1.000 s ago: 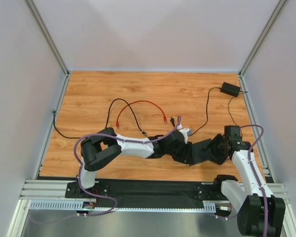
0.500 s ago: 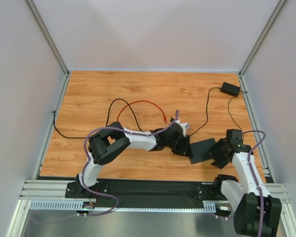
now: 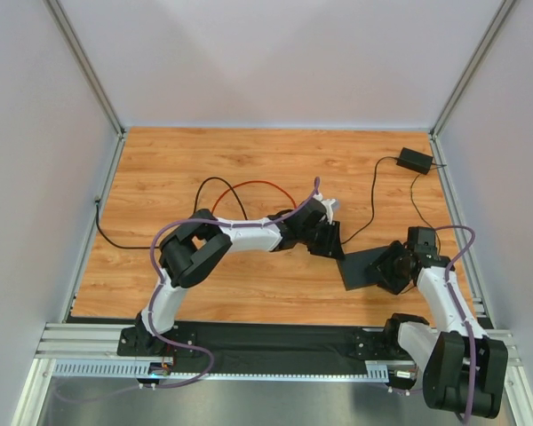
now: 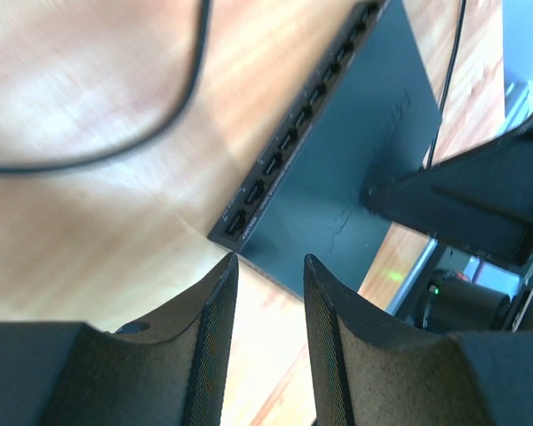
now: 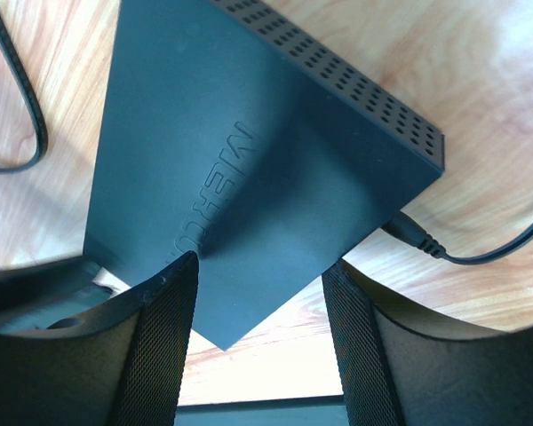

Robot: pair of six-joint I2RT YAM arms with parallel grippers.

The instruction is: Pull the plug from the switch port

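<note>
The switch (image 5: pixel 249 160) is a thin, flat, matte-black slab with square corners. A logo (image 5: pixel 215 191) is pressed into its top, one edge is pierced with rows of small vents (image 5: pixel 338 71), and another carries a line of rectangular ports (image 4: pixel 293 133). It lies on the wood-grain table (image 3: pixel 160 169), right of middle, between the two grippers. The plug (image 5: pixel 415 235), a small black barrel with a ribbed collar, sits in the edge next to the vented one. Its thin lead (image 5: pixel 502 253) curves away over the boards.

The right gripper (image 5: pixel 262 262) stands astride the switch's near corner, its textured fingers (image 5: pixel 160 346) apart. One tip is over the top face and the other at the plug's edge; whether they squeeze it I cannot tell. The left gripper (image 4: pixel 269 258) hangs just off the port-side corner, fingers (image 4: pixel 204 337) apart with nothing between.

Farther out, a black cable (image 4: pixel 160 133) loops over the wood, a red cable (image 3: pixel 258 185) arcs beyond the left arm, and a small adapter (image 3: pixel 415 161) lies in the far right corner.

A second ago the left gripper overlapped the switch. It has since drawn back toward the far side, the switch has turned slightly, and the red cable's ends are now hidden by the arm.
</note>
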